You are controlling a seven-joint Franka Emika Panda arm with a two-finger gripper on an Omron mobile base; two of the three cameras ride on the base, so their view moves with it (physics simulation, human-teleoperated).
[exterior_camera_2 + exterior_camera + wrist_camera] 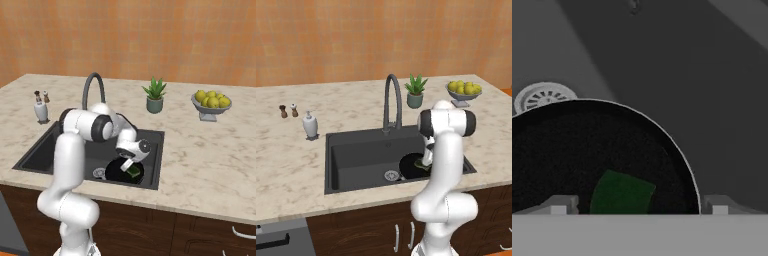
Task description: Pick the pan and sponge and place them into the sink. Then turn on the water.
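No text, label, brand, number or sign can be read on anything here.

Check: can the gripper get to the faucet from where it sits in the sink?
Probably yes. The gripper hangs open over the sponge in the pan; the faucet stands just behind the sink, nothing between.

The hand (131, 166) hangs low in the sink (156, 165) — just below it the sponge (133, 172) lies in the pan (119, 173), drain (99, 173) beside.

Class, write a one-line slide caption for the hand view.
Open gripper above the sponge lying inside the pan in the sink.
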